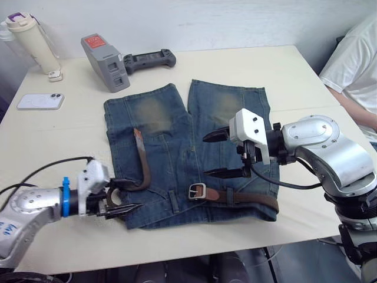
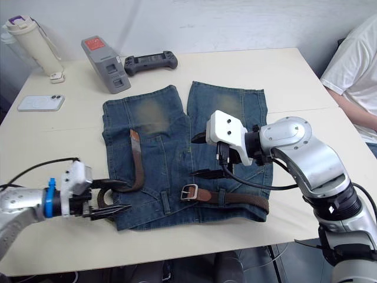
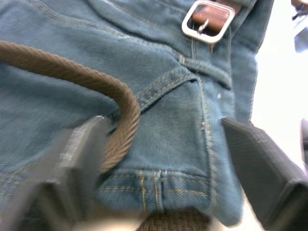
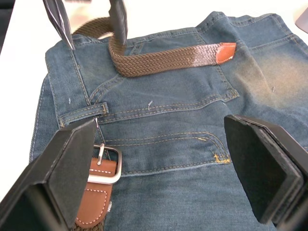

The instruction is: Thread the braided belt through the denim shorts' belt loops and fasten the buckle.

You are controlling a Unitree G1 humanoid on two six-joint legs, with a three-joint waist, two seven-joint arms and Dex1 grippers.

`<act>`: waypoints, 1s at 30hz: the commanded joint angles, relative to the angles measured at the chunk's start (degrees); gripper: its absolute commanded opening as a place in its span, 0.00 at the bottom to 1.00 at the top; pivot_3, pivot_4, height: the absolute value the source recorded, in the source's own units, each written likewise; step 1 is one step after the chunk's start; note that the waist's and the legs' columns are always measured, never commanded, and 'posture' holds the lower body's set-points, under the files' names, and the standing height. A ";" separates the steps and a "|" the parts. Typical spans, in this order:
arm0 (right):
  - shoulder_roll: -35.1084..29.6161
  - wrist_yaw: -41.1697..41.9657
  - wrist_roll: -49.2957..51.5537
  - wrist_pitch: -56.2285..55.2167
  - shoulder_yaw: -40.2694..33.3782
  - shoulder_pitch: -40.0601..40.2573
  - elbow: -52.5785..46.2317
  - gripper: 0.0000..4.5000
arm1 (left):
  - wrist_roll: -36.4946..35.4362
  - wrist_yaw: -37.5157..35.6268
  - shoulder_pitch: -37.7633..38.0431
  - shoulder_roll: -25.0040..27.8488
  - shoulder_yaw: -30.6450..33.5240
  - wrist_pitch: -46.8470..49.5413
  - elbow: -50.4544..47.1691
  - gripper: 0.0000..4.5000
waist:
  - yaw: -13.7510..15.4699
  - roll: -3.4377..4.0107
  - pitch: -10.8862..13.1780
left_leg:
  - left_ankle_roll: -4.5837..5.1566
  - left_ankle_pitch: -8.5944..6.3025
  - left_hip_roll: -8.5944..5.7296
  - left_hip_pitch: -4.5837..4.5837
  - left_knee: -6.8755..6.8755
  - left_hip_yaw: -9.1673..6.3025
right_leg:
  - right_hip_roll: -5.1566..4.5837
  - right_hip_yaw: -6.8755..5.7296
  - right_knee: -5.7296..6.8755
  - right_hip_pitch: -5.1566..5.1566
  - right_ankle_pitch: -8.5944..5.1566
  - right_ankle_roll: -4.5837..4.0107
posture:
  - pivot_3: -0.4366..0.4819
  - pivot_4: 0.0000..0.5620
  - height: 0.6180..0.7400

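Braided belt (image 1: 247,198) runs along the waistband of the denim shorts (image 1: 177,147), which lie flat mid-surface (image 1: 283,76), waistband toward the near edge. We see the buckle (image 1: 197,191) at the waistband's middle. The belt's free end curves up over the left leg. Left pincer (image 1: 121,197) spread at the waistband's left corner; right pincer (image 1: 218,154) spread above the shorts.

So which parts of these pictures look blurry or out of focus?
Left wrist view: the near fingers are smeared, while the buckle and denim shorts stay sharp. Right wrist view: the pads are soft-edged and the braided belt is crisp. The eye views look sharp except for the blurred left gripper.
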 commanded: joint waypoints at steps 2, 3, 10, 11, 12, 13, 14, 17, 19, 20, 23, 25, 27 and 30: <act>0.20 -0.02 0.11 -0.76 -0.73 -0.29 -1.30 1.00 | -10.33 -1.13 -4.45 2.31 6.80 11.93 2.95 0.97 | 0.01 0.00 0.00 | 0.00 0.00 0.00 0.00 0.01 0.00 | 0.00 0.00 0.00 0.00 0.00 0.00 | 0.48 0.27 1.00; 0.29 -0.08 0.09 -0.77 -0.70 -0.33 -1.26 1.00 | -11.62 -0.05 -6.32 2.26 7.39 14.03 4.17 0.97 | 0.04 0.00 0.00 | -0.01 0.00 0.00 0.00 0.02 0.00 | 0.00 0.01 0.00 0.00 0.00 0.00 | 0.48 0.27 1.00; 0.35 -0.83 -0.43 -0.55 -0.73 -0.14 -1.60 1.00 | -11.94 22.87 -25.36 -5.10 0.88 33.02 8.68 0.97 | 0.45 -0.04 -0.02 | -0.02 0.01 -0.04 0.01 0.09 -0.04 | 0.00 0.01 0.07 0.06 0.02 -0.03 | 0.48 0.27 1.00; 0.43 -1.14 -0.52 -0.46 -0.80 0.01 -1.82 1.00 | -14.05 26.63 -30.46 -7.99 -0.88 39.10 9.82 0.97 | 0.52 -0.05 -0.02 | -0.02 0.01 -0.03 -0.01 0.18 -0.10 | 0.01 -0.01 0.10 0.10 0.03 -0.02 | 0.48 0.27 1.00; 0.57 -1.47 -0.58 -0.30 -0.79 0.09 -2.07 1.00 | -15.22 29.37 -34.70 -10.68 -1.71 43.98 11.06 0.97 | 0.67 -0.07 -0.04 | -0.01 0.01 -0.04 0.00 0.23 -0.11 | 0.00 -0.01 0.12 0.13 0.04 0.00 | 0.48 0.27 1.00; 0.71 -1.74 -0.61 -0.14 -0.74 0.12 -2.27 1.00 | -15.65 31.11 -37.59 -12.71 -1.79 47.34 11.92 0.97 | 0.78 -0.17 -0.06 | 0.00 0.00 -0.06 -0.02 0.32 -0.14 | 0.00 -0.02 0.14 0.17 0.05 0.02 | 0.48 0.27 1.00; 0.78 -2.03 -0.64 0.03 -0.79 0.18 -2.43 1.00 | -14.51 33.64 -40.52 -14.93 -1.80 50.88 13.28 0.97 | 0.76 -0.28 -0.08 | 0.02 -0.01 -0.05 -0.08 0.41 -0.14 | 0.00 -0.02 0.15 0.17 0.09 0.04 | 0.48 0.27 1.00; 0.78 -3.13 -0.59 0.77 -1.13 0.45 -3.03 1.00 | -8.13 40.28 -46.51 -17.24 -6.38 57.91 17.26 0.97 | 0.26 -0.42 -0.08 | 0.01 -0.04 -0.04 -0.08 0.50 -0.14 | 0.02 -0.01 0.18 0.16 0.09 0.05 | 0.48 0.27 1.00; 0.70 -3.68 -0.51 1.18 -1.25 0.65 -3.41 1.00 | -7.93 43.59 -47.87 -18.21 -7.07 58.35 20.11 0.97 | -0.16 -0.41 -0.08 | 0.01 -0.03 -0.04 0.03 0.39 -0.12 | 0.04 0.03 0.19 0.16 0.09 0.04 | 0.48 0.27 1.00; 0.66 -3.95 -0.52 1.32 -1.30 0.75 -3.57 1.00 | -8.72 44.74 -48.36 -18.12 -7.80 58.35 21.26 0.97 | -0.23 -0.41 -0.08 | -0.01 -0.02 -0.04 0.10 0.29 -0.11 | 0.05 0.06 0.19 0.15 0.09 0.04 | 0.48 0.27 1.00; 0.58 -4.79 -0.27 1.92 -1.73 1.17 -4.27 1.00 | -7.02 45.64 -48.33 -16.21 -12.91 58.35 18.39 0.97 | -0.01 -0.42 -0.08 | -0.06 0.00 -0.02 0.16 0.19 -0.10 | 0.07 0.06 0.17 0.13 0.08 0.02 | 0.48 0.27 1.00; 0.41 -5.13 -0.10 2.13 -2.00 1.58 -4.71 1.00 | -5.98 47.01 -48.93 -16.57 -13.25 58.35 18.52 0.97 | 0.13 -0.43 -0.09 | -0.06 0.00 -0.03 0.16 0.23 -0.08 | 0.06 0.10 0.16 0.15 0.08 0.02 | 0.48 0.27 1.00; 0.28 -5.28 0.02 2.31 -2.20 1.80 -4.96 1.00 | -5.04 47.45 -50.35 -16.75 -12.57 58.35 19.45 0.97 | 0.17 -0.43 -0.09 | -0.06 0.00 -0.03 0.17 0.29 -0.08 | 0.06 0.10 0.18 0.17 0.08 0.02 | 0.48 0.27 1.00; 0.21 -5.49 0.16 2.48 -2.29 1.91 -5.13 1.00 | -7.44 48.10 -54.02 -17.81 -8.43 58.35 23.72 0.97 | 0.18 -0.44 -0.09 | -0.06 0.00 -0.02 0.17 0.40 -0.09 | 0.06 0.11 0.32 0.16 0.08 0.01 | 0.48 0.27 1.00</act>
